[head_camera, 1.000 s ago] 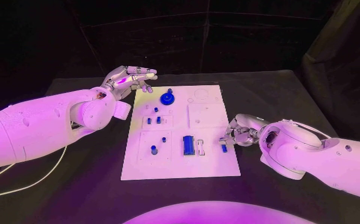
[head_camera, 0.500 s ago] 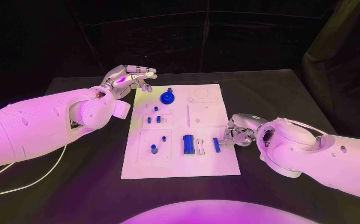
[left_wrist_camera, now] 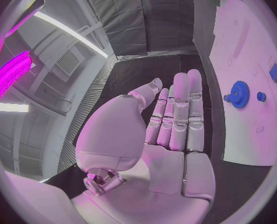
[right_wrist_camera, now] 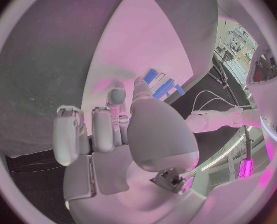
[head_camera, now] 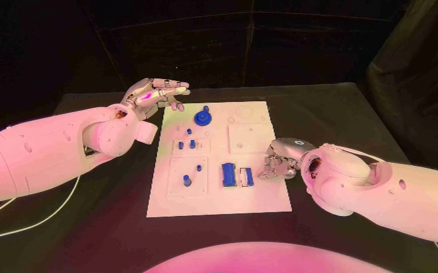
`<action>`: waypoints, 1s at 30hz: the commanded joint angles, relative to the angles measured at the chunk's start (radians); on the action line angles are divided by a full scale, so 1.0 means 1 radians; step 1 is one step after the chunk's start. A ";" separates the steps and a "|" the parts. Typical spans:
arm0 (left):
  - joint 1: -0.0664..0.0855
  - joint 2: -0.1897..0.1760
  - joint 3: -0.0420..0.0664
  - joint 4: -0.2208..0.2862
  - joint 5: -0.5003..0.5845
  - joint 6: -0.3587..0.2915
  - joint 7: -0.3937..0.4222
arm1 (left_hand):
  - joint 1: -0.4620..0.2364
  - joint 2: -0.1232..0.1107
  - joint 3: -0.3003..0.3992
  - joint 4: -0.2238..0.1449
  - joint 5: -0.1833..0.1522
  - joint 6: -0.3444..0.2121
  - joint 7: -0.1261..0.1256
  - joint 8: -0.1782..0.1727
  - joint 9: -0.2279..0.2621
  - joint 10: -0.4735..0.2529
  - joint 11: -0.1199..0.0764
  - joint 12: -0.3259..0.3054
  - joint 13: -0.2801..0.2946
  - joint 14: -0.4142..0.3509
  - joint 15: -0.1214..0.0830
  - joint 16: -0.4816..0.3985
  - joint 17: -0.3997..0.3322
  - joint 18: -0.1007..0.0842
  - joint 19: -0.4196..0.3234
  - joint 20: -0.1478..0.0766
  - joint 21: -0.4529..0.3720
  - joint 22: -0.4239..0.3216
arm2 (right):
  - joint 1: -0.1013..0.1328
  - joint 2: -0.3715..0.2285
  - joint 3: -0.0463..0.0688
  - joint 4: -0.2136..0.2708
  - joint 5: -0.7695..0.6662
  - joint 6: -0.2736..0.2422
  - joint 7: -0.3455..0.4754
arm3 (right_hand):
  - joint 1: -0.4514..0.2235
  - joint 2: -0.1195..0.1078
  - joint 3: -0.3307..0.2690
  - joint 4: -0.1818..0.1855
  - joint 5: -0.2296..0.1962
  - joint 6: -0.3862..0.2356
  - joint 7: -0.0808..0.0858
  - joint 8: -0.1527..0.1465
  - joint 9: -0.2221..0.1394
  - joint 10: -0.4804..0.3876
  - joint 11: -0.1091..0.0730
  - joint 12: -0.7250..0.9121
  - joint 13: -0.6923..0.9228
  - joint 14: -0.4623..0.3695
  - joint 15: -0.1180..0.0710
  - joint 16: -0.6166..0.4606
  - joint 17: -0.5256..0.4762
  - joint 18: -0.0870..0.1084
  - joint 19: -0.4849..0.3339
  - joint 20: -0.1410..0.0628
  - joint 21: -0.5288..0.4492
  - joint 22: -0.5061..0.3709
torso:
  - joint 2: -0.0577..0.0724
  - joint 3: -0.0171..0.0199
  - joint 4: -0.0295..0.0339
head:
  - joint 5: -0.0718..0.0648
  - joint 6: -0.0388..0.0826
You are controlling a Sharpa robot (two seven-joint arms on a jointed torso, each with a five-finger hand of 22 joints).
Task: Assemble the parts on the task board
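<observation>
The slim blue bar (head_camera: 248, 177) now lies released beside the right hand (head_camera: 278, 165); grip unclear.

Task board (head_camera: 246, 203) lies mid-table. Left hand (head_camera: 157, 94) is raised off its far-left corner, holding nothing. Right hand (head_camera: 278, 162) rests at the right edge, fingers beside a narrow blue part (head_camera: 247, 177).

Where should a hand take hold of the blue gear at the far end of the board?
Probably by the small knob rising from the centre of the blue gear, pinched from above. The gear lies flat on the task board, so its toothed rim offers little to grip. The left hand is nearest.
</observation>
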 commanded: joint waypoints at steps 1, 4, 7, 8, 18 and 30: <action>0.001 -0.001 0.001 0.002 0.003 0.014 0.001 | 0.008 -0.002 -0.006 -0.002 0.002 -0.002 0.003 0.004 -0.001 -0.008 0.001 0.006 -0.002 -0.003 -0.005 -0.005 -0.002 0.013 0.006 0.001 -0.006 -0.002 | -0.007 0.002 -0.006 -0.003 -0.024 0.022 -0.007 | 0.010 0.004 0.002 -0.006 -0.006 -0.009 0.001 -0.006 -0.003 -0.006 -0.002 -0.005 0.000 0.041 0.002 -0.005 0.000 0.008 0.001 0.005 -0.006 0.135 | -0.001 0.0000 0.0000 | 0.001 0.000; 0.001 -0.001 0.001 0.002 0.003 0.014 0.001 | 0.008 -0.002 -0.006 -0.002 0.002 -0.002 0.003 0.004 -0.001 -0.008 0.001 0.006 -0.002 -0.003 -0.005 -0.005 -0.002 0.013 0.006 0.001 -0.006 -0.002 | -0.008 0.000 -0.006 0.000 -0.025 0.011 -0.008 | 0.009 0.006 0.001 -0.005 -0.005 -0.007 0.000 -0.004 -0.002 -0.005 -0.002 -0.004 0.002 0.041 0.002 -0.004 0.002 0.008 0.001 0.005 -0.006 0.135 | -0.001 0.0001 0.0002 | 0.001 0.001; 0.001 -0.001 0.001 0.001 0.003 0.014 0.001 | 0.008 -0.002 -0.006 -0.002 0.002 -0.002 0.003 0.004 -0.001 -0.008 0.001 0.006 -0.002 -0.003 -0.005 -0.005 -0.002 0.013 0.006 0.001 -0.006 -0.002 | -0.008 -0.004 -0.006 0.006 -0.022 -0.006 -0.007 | 0.008 0.012 -0.002 -0.004 0.010 -0.006 -0.001 -0.001 0.002 -0.003 -0.003 -0.002 0.005 0.041 0.001 -0.004 0.002 0.008 0.002 0.005 -0.006 0.136 | -0.001 0.0006 0.0000 | 0.002 0.002; 0.001 -0.001 0.001 0.001 0.003 0.014 0.000 | 0.008 -0.002 -0.006 -0.002 0.002 -0.002 0.003 0.004 -0.001 -0.008 0.001 0.006 -0.002 -0.003 -0.005 -0.005 -0.002 0.013 0.006 0.001 -0.006 -0.002 | -0.008 -0.005 -0.006 0.008 -0.019 -0.013 -0.007 | 0.008 0.013 -0.003 -0.004 0.014 -0.006 -0.001 -0.001 0.003 -0.003 -0.003 -0.003 0.005 0.041 0.001 -0.004 0.002 0.008 0.002 0.005 -0.005 0.136 | -0.001 0.0007 0.0002 | 0.001 0.003; 0.001 0.000 0.001 0.000 0.003 0.016 -0.001 | 0.008 -0.002 -0.006 -0.002 0.002 -0.002 0.003 0.004 -0.001 -0.008 0.001 0.006 -0.002 -0.003 -0.005 -0.005 -0.002 0.013 0.006 0.001 -0.006 -0.002 | -0.008 -0.002 -0.006 0.036 0.032 -0.120 -0.005 | -0.033 0.025 -0.034 0.032 0.056 -0.005 -0.004 0.009 0.019 0.007 -0.005 0.009 0.020 0.044 -0.001 0.000 0.011 0.006 0.006 0.003 -0.002 0.141 | 0.000 0.0002 -0.0001 | 0.001 0.004; 0.001 -0.001 0.000 0.001 0.003 0.018 -0.003 | 0.008 -0.002 -0.006 -0.002 0.002 -0.002 0.003 0.004 -0.001 -0.008 0.001 0.006 -0.002 -0.003 -0.005 -0.005 -0.002 0.013 0.006 0.001 -0.006 -0.002 | -0.008 0.016 -0.006 0.033 0.066 -0.141 -0.012 | -0.033 0.032 -0.046 0.046 0.036 0.013 -0.013 0.027 0.036 0.012 -0.012 0.014 0.028 0.046 -0.005 0.001 0.016 0.006 0.009 0.000 0.000 0.144 | -0.001 -0.0016 0.0013 | 0.001 0.001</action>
